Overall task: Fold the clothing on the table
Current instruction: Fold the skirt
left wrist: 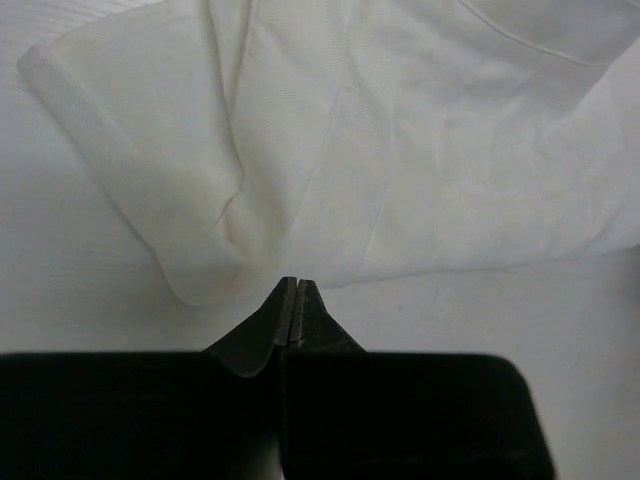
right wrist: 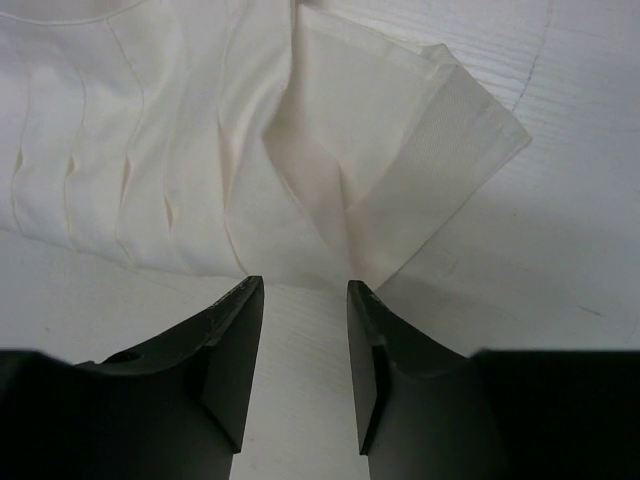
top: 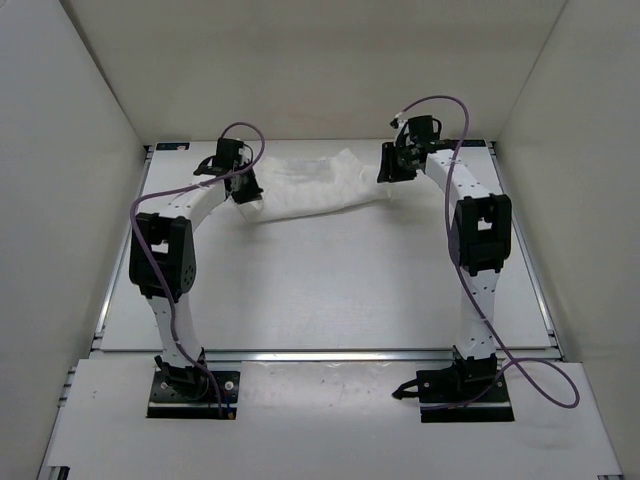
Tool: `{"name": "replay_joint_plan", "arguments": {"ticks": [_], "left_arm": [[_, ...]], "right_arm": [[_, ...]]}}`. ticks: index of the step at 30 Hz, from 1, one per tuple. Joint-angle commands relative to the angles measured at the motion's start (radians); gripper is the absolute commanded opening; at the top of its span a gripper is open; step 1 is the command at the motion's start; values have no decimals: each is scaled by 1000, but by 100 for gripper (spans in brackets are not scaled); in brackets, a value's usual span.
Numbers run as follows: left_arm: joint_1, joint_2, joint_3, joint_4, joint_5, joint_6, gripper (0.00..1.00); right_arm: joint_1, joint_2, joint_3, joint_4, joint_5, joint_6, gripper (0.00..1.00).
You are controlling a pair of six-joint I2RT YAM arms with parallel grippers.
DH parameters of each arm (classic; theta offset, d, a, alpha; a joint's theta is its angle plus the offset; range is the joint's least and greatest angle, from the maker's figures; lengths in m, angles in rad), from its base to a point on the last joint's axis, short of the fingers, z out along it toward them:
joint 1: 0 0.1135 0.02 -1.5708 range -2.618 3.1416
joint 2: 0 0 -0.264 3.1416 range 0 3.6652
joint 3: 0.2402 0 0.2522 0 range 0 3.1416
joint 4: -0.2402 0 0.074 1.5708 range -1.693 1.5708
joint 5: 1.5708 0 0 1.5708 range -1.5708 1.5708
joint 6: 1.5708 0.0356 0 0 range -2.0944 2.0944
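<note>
The white clothing lies crumpled across the far part of the table, between my two grippers. My left gripper sits at the garment's left end. In the left wrist view its jaws are pressed together just above the lower hem of the clothing, with nothing between them. My right gripper is at the garment's right end. Its jaws stand partly apart with bare table between them, and the fingertips just reach the edge of the clothing by a folded sleeve.
Aluminium rails run along the table's edges, and white walls close it in on three sides. Purple cables loop off both arms. The arm bases are bolted at the near edge.
</note>
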Motion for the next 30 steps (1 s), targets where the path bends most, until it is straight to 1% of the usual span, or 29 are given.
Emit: {"name": "replay_joint_plan", "arguments": {"ticks": [1, 6, 10, 14, 15, 22, 26, 27, 28, 29, 30], "left_arm": [[-2, 22, 71, -26, 7, 5, 1], [-11, 85, 113, -81, 24, 6, 0], [-14, 94, 124, -123, 8, 11, 0], [-11, 103, 129, -151, 5, 20, 0], [-11, 111, 123, -151, -1, 20, 0], [-2, 120, 117, -189, 0, 31, 0], [3, 113, 103, -192, 2, 32, 0], [7, 111, 98, -192, 1, 32, 0], [1, 103, 94, -194, 5, 31, 0], [9, 105, 89, -189, 17, 35, 0], [6, 100, 89, -187, 30, 41, 0]], "right_arm": [[6, 20, 45, 41, -30, 12, 36], [19, 48, 34, 52, -58, 23, 32], [6, 69, 38, 29, -56, 41, 23], [3, 78, 40, 25, -42, 46, 19], [6, 86, 40, 24, -30, 46, 16], [-7, 84, 9, -11, -15, 49, 8], [2, 68, -23, -17, -16, 37, 7], [-6, 66, -33, -24, -13, 34, 6], [-1, 65, -32, -19, -8, 35, 9], [-3, 66, -29, -42, -1, 31, 21], [-3, 63, -26, -57, 7, 35, 24]]}}
